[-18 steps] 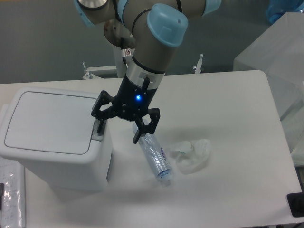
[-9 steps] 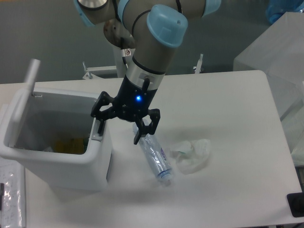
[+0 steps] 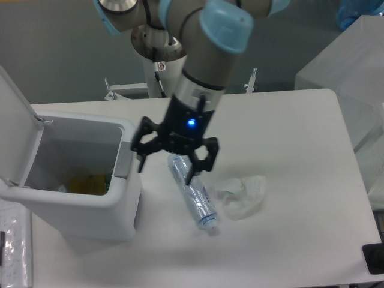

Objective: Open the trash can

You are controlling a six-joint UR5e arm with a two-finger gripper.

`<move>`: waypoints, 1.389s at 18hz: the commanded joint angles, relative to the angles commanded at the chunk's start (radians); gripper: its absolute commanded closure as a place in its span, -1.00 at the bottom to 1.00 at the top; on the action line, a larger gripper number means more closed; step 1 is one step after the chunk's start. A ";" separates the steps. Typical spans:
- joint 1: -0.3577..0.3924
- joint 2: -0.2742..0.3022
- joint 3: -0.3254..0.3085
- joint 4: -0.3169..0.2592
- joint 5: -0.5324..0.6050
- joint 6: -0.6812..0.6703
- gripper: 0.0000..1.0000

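The white trash can (image 3: 90, 207) stands at the left of the table with its lid (image 3: 17, 129) swung up and back on the far left. Its inside shows, with yellow items at the bottom. The grey push-button strip (image 3: 122, 163) is on its right rim. My gripper (image 3: 170, 168) hangs just right of the can, open and empty. Its left finger is a little clear of the button strip and its right finger is over the plastic bottle.
A clear plastic bottle (image 3: 193, 195) lies on the table right of the can. A crumpled white wrapper (image 3: 243, 193) lies beside it. A translucent box (image 3: 345, 66) stands at the far right. A flat white object (image 3: 13, 240) lies at the lower left.
The lid went from closed to fully raised. My gripper has moved right and slightly up, away from the button strip.
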 joint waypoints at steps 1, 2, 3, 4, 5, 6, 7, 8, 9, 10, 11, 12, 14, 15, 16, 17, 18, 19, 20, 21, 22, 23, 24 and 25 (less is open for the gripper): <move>0.026 -0.003 -0.002 0.002 0.000 0.026 -1.00; 0.051 -0.015 -0.006 0.005 0.000 0.055 -1.00; 0.077 -0.034 -0.006 0.005 0.000 0.090 -1.00; 0.103 -0.051 -0.008 0.003 0.000 0.132 -1.00; 0.121 -0.064 -0.008 0.003 0.002 0.167 -1.00; 0.146 -0.071 -0.008 0.003 0.003 0.202 -1.00; 0.164 -0.083 -0.008 0.003 0.023 0.233 -1.00; 0.172 -0.091 -0.003 0.003 0.056 0.262 -1.00; 0.175 -0.103 0.001 0.005 0.099 0.290 -1.00; 0.180 -0.118 0.006 0.005 0.144 0.319 -1.00; 0.181 -0.129 0.009 0.005 0.184 0.344 -1.00; 0.181 -0.141 0.009 0.005 0.219 0.371 -1.00; 0.187 -0.164 0.012 0.006 0.255 0.449 -1.00; 0.187 -0.175 0.018 0.005 0.265 0.483 -1.00; 0.189 -0.181 0.026 0.005 0.282 0.509 -1.00; 0.198 -0.184 0.032 0.002 0.293 0.528 -1.00; 0.203 -0.190 0.040 0.002 0.296 0.540 -1.00; 0.203 -0.198 0.051 0.002 0.296 0.548 -1.00; 0.203 -0.207 0.063 0.000 0.298 0.549 -1.00; 0.203 -0.218 0.080 0.002 0.299 0.551 -1.00; 0.203 -0.230 0.098 0.000 0.311 0.566 -1.00; 0.201 -0.241 0.110 -0.001 0.334 0.597 -1.00; 0.201 -0.249 0.118 -0.003 0.362 0.638 -1.00; 0.197 -0.258 0.118 -0.002 0.385 0.684 -1.00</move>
